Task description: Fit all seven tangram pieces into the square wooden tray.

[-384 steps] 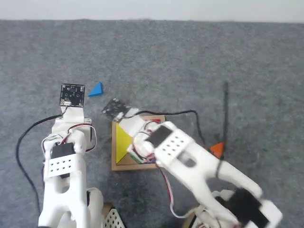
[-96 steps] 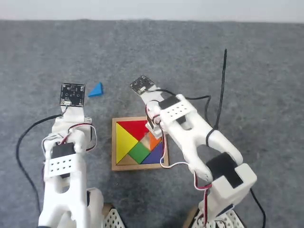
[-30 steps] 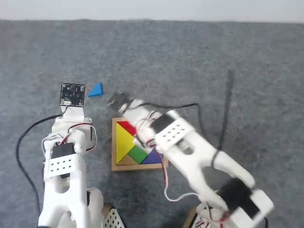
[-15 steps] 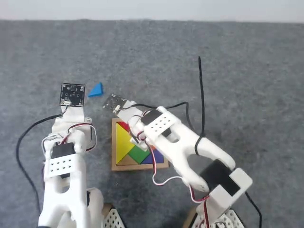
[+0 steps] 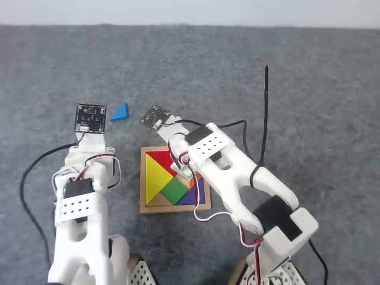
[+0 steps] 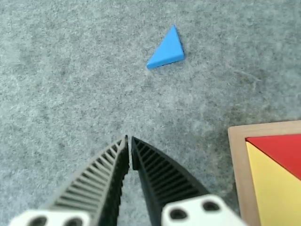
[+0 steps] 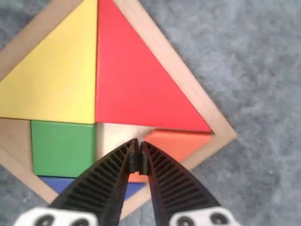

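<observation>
The left gripper (image 6: 128,140) was held clenched and empty over the grey mat, with the blue triangle (image 6: 167,49) lying apart beyond its tips. The right gripper (image 7: 138,143) was pinched closed, empty, above the tray (image 7: 223,135), beside the orange piece (image 7: 181,141).

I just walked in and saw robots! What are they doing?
They're filling a puzzle tray with colored pieces. The right tool, shut, sits over the tray's middle beside a bare gap. One blue triangle lies outside on the grey mat, just ahead of the shut left tool.
</observation>
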Available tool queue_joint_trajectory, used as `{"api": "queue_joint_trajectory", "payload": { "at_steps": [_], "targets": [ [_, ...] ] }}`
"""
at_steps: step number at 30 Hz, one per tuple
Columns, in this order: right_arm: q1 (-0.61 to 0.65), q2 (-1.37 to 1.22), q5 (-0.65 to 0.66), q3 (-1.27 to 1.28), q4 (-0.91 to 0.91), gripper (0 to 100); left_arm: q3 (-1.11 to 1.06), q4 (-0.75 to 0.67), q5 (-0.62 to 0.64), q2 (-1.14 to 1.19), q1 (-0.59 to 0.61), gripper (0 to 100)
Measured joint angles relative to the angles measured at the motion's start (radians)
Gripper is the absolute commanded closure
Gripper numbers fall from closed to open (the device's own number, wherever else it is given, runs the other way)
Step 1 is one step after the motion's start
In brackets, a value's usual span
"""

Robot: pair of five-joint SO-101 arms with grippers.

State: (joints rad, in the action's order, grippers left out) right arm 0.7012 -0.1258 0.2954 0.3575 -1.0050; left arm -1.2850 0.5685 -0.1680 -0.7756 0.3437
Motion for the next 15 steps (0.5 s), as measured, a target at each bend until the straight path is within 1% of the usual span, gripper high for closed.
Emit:
{"api": "queue_joint_trajectory", "payload": {
  "at_steps": [3, 12, 13, 15],
  "targets": [
    [-0.008, 0.084, -0.009, 0.009, -0.008, 99.1, 0.000, 0.000, 0.000, 0.000, 0.000, 99],
    [-0.009, 0.399, -0.011, 0.172, -0.008, 98.6, 0.000, 0.000, 0.000, 0.000, 0.000, 99],
    [-0.009, 0.422, -0.011, 0.189, -0.003, 96.9, 0.000, 0.000, 0.000, 0.000, 0.000, 99],
    [-0.006, 0.437, -0.011, 0.233, 0.034, 90.1, 0.000, 0.000, 0.000, 0.000, 0.000, 99]
  ]
}}
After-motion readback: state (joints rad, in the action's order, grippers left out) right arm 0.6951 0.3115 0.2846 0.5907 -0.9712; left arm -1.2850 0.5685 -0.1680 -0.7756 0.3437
